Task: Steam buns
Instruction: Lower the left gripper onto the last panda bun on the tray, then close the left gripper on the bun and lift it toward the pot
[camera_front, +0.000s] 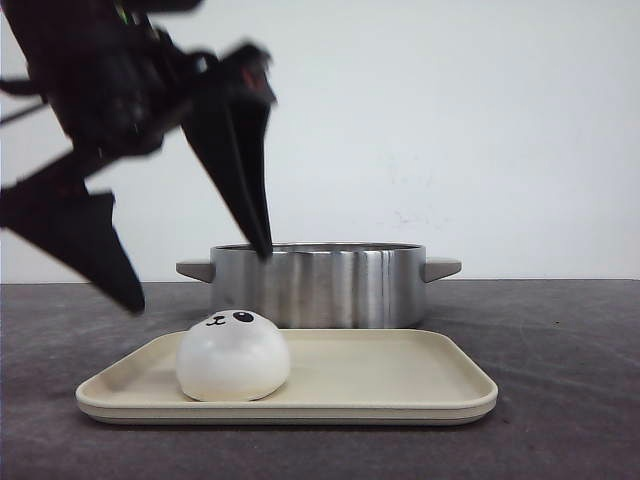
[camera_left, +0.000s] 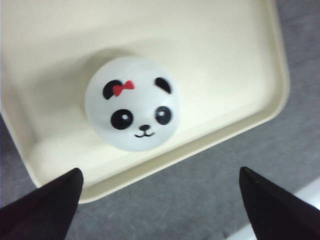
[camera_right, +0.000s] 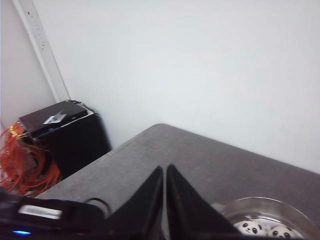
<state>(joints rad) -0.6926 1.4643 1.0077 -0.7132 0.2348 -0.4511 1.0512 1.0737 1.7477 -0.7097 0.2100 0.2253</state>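
Cream tray (camera_front: 400, 375) low in frame, carrying one panda bun (camera_front: 233, 355) at its left; steel pot (camera_front: 320, 285) behind, two buns (camera_right: 265, 229) visible inside. Left gripper (camera_front: 195, 270) spread wide, empty, above. Right gripper (camera_right: 164, 200) pressed closed, empty

It looked like a lab or test room rather than a home kitchen. A bare white wall (camera_front: 500, 120) backed a dark grey table (camera_front: 560, 330). Beside the table stood a black equipment box (camera_right: 60, 125) and a tangle of orange cables (camera_right: 22, 165), with perhaps a cable duct (camera_right: 42, 50) up the corner.
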